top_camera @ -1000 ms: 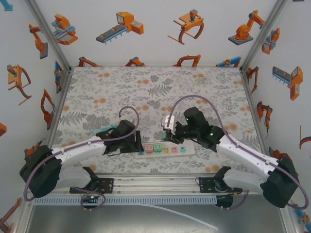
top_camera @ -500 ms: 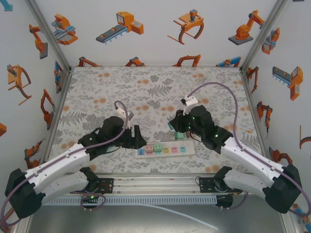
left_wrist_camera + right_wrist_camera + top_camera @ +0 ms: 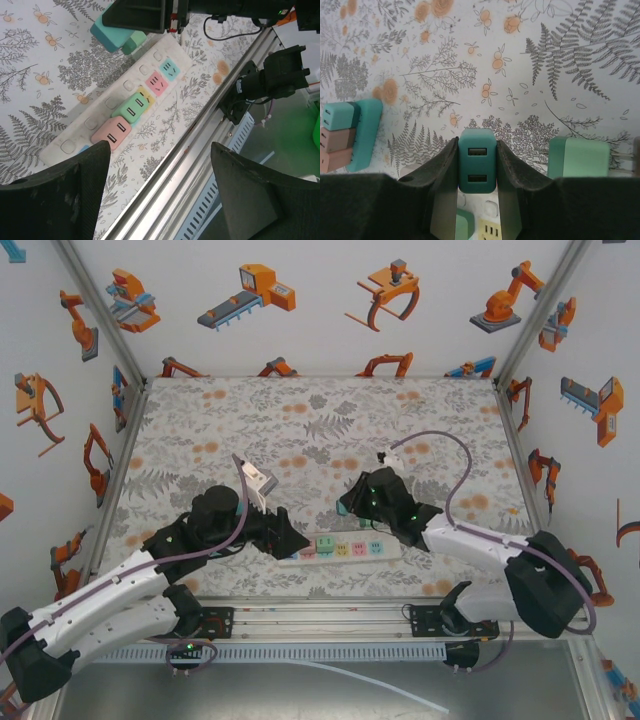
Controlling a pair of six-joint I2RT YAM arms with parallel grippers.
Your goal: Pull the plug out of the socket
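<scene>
Right gripper [image 3: 477, 150] closed on teal USB charger plug [image 3: 477, 170], fingers [image 3: 442, 175] pressed to both sides. Plug is held above far edge of white power strip [image 3: 92, 117]; prongs are clear of socket. Light-green plug [image 3: 579, 157] lies on floral table [image 3: 570, 60] just beside. Left gripper [image 3: 157, 150] spread wide, holding nothing, over strip's near side by pink adapter [image 3: 111, 134].

The plug [image 3: 477, 160] is dark teal, the socket strip [image 3: 80, 131] white. The tablecloth [image 3: 470, 65] shows grey ferns and orange fruit.
</scene>
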